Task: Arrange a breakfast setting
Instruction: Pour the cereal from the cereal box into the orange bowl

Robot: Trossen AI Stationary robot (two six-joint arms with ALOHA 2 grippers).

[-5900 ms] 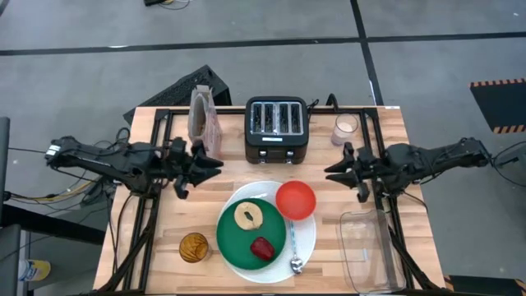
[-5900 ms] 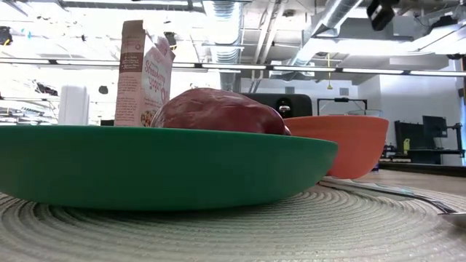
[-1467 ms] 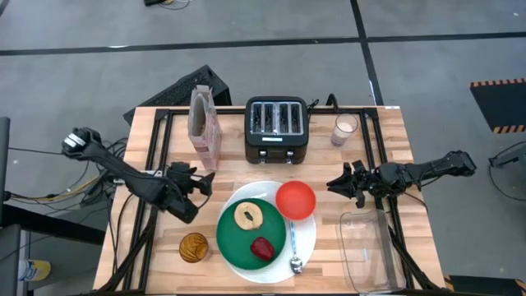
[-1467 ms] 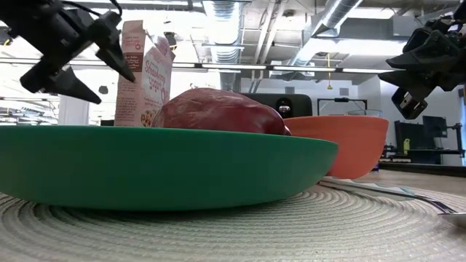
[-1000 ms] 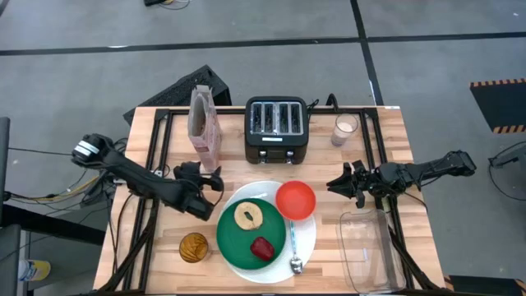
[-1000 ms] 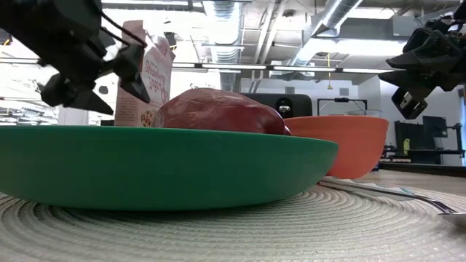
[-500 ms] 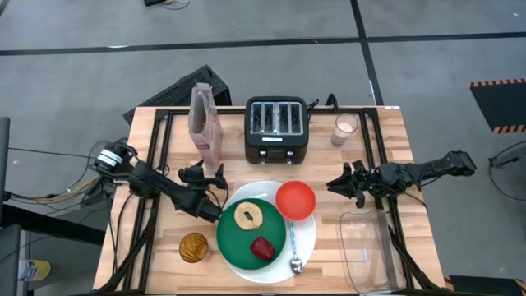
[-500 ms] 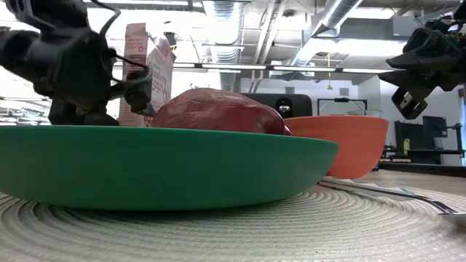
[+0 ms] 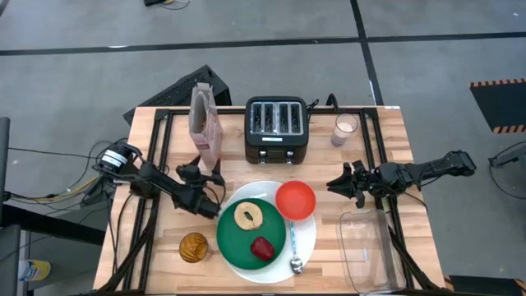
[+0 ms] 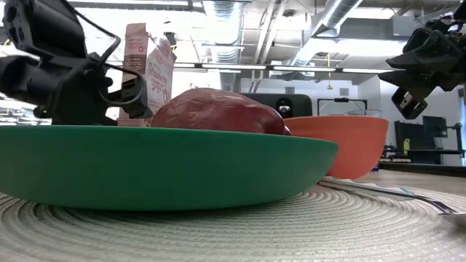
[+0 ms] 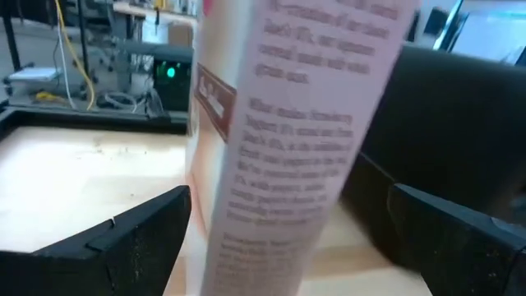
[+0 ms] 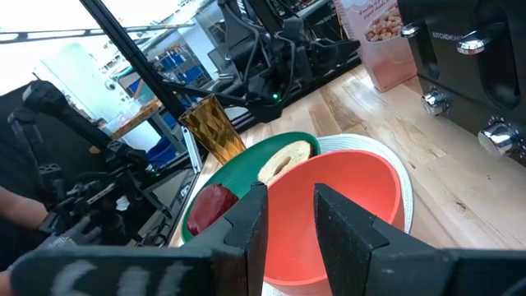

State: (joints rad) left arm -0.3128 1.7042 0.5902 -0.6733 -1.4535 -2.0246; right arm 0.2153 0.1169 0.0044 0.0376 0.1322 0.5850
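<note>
Green plate [image 9: 238, 238], red-orange bowl [image 9: 295, 200], pinkish cereal box [image 9: 205, 125], black toaster [image 9: 277, 129].

In the low view the green plate [image 10: 160, 164] hides the bagel. In the left wrist view the blurred box [image 11: 300, 131] runs off the top edge, its print unreadable.

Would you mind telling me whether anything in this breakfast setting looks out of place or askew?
Nothing stands out. The green plate sits on the white plate with the bagel half and red fruit on it. The cereal box stands upright, between the open left pincer's fingers.
</note>
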